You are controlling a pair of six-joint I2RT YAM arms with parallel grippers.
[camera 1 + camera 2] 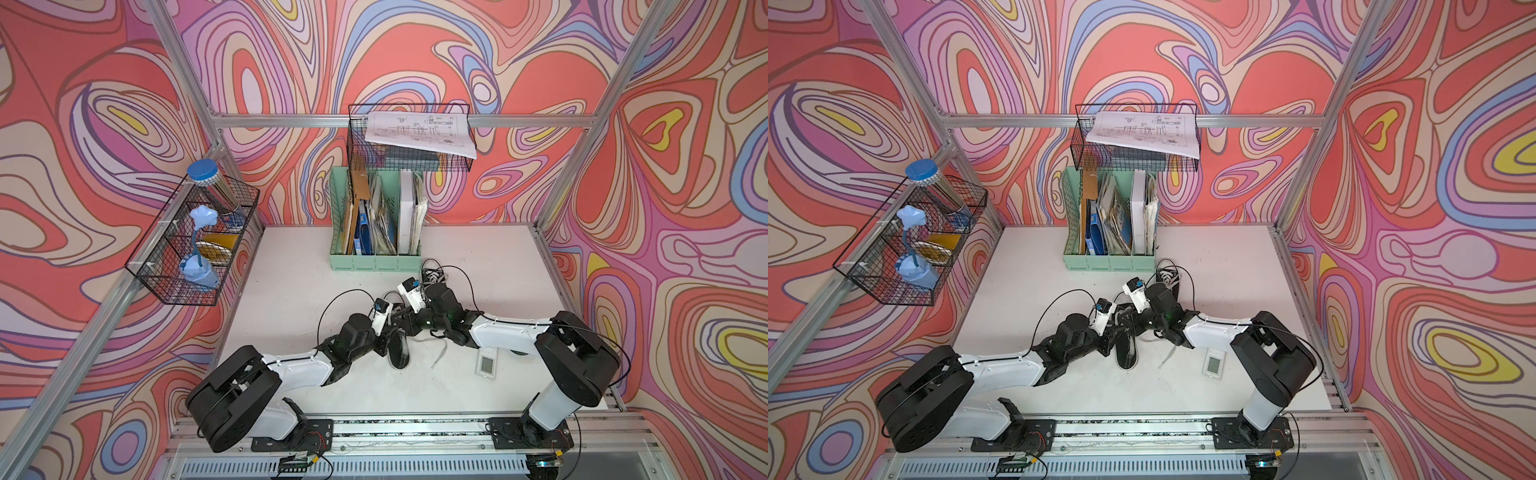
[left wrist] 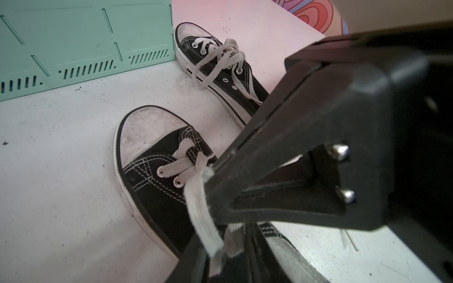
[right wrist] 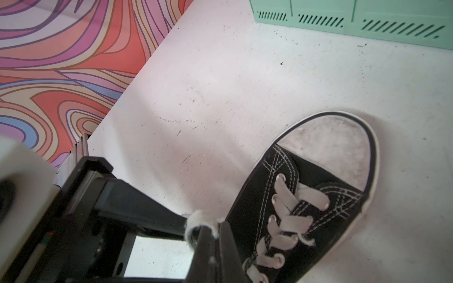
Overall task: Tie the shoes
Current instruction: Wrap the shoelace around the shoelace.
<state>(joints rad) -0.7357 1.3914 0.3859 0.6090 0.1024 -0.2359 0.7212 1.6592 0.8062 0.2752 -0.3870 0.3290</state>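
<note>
1. Since the near shoe (image 1: 399, 353) was lying at the table's (image 1: 291, 291) middle, its soft, limp lace (image 2: 198, 196) was judged the place to be gripped; the light shoe could be dragged.
2. A lace loop was pinched in the closed right gripper (image 3: 214, 226); the left gripper's (image 2: 220, 242) jaws stood narrow around a strand, hold unconfirmed.
3. The far shoe (image 2: 220, 68) was seen rightward, beside the green file rack (image 1: 374, 262).

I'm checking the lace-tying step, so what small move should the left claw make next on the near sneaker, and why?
Probably close the left claw fully on the white lace and hold. The right claw pinches that lace above the near sneaker, a strand hangs between the left claw's fingers, and no knot is visible there.
</note>
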